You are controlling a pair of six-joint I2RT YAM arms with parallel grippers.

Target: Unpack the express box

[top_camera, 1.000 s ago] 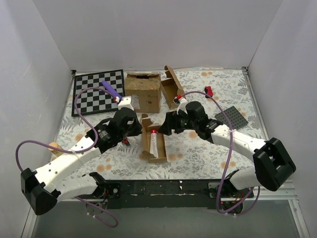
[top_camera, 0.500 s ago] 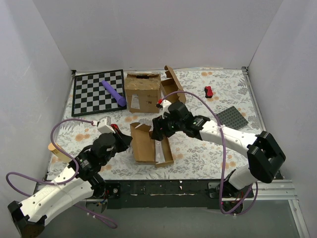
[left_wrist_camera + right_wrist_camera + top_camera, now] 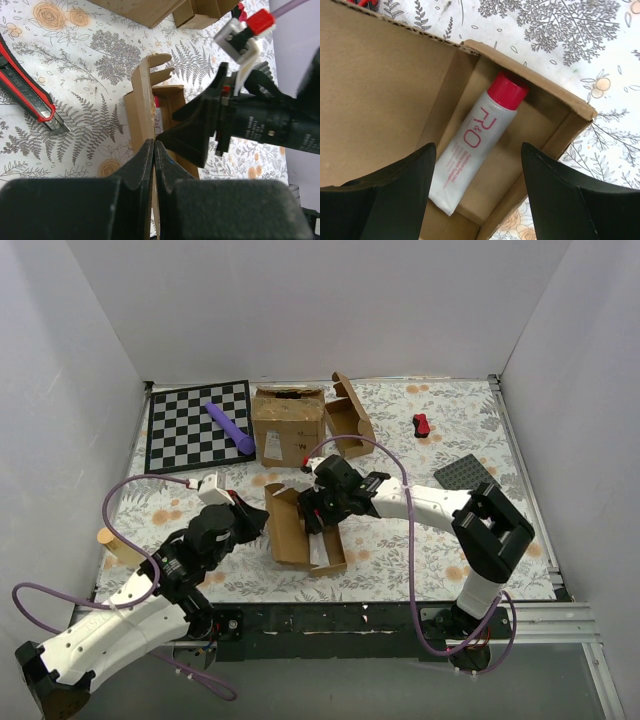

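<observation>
The flowered bench (image 3: 430, 540) carries the express box (image 3: 338, 542) at its middle, between the two arms, and it's already open. The left fingers (image 3: 137, 170) are pinched tight on its raised lid (image 3: 142, 100), holding the flap upright. The right fingers (image 3: 560, 190) hang spread wide over the box's inside, gripping nothing. And there's the prize: a red-capped tube (image 3: 472, 145) lying on the bottom. Opening looks done; lifting the contents out remains.

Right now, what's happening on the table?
The left gripper is pinching the express box by its lid edge, holding it open. The right gripper hangs open just above the tray, its fingers either side of a white tube with a red cap lying inside. The tube is not yet gripped.
</observation>
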